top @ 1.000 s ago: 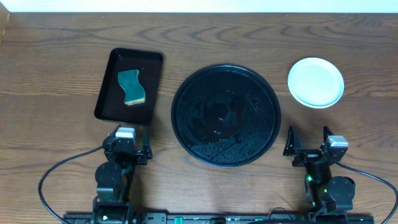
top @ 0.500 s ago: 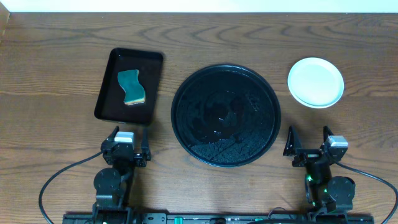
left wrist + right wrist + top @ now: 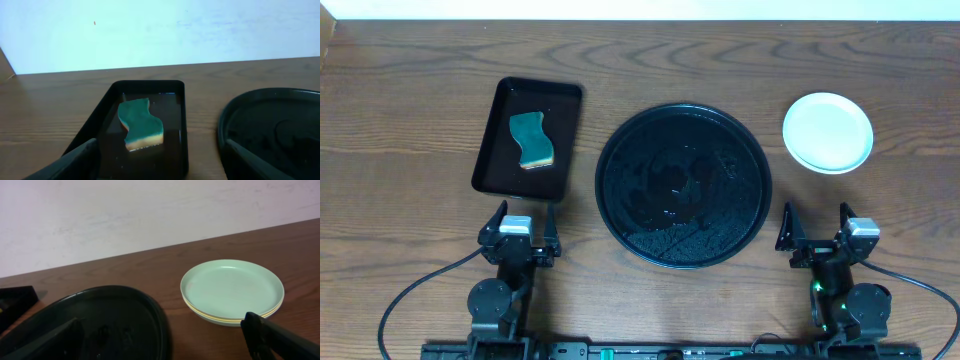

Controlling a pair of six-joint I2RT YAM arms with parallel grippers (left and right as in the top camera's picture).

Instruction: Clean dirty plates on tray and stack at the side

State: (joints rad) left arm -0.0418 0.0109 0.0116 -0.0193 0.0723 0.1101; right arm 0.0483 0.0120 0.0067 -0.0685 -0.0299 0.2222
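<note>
Left gripper: your left gripper [image 3: 527, 217] sits at the near edge of the table [image 3: 410, 90], fingers spread wide apart, just on the near side of the small tray.
Small tray: a black rectangular tray [image 3: 493, 150] with a raised rim lies left of centre, slightly skewed to the table edge. Its base looks glossy.
Sponge: a wavy-edged sponge [image 3: 531, 140] lies flat in that tray, teal on top with a pale yellow layer below. It sits away from the tray walls.
Gap, left: you have a narrow strip of bare wood between the small tray and the round tray; they do not touch.
Round tray: the large round black tray [image 3: 620, 140] sits mid-table. It has a raised rim, and its base is textured and catches shiny highlights.
Gap, right: a similarly narrow strip of wood separates the round tray from the plates.
Plates: the plates [image 3: 828, 131] are stacked on the wood at the far right, off the tray. The top one is light blue-green and looks smooth and unmarked. A pale yellow rim shows just under it. You cannot tell the colour of the lowest edge.
Right gripper: your right gripper [image 3: 815, 223] sits at the near edge on the near side of the plates, well apart from them, fingers spread apart.
Far edge: the wood ends at a plain pale wall behind all of this.
</note>
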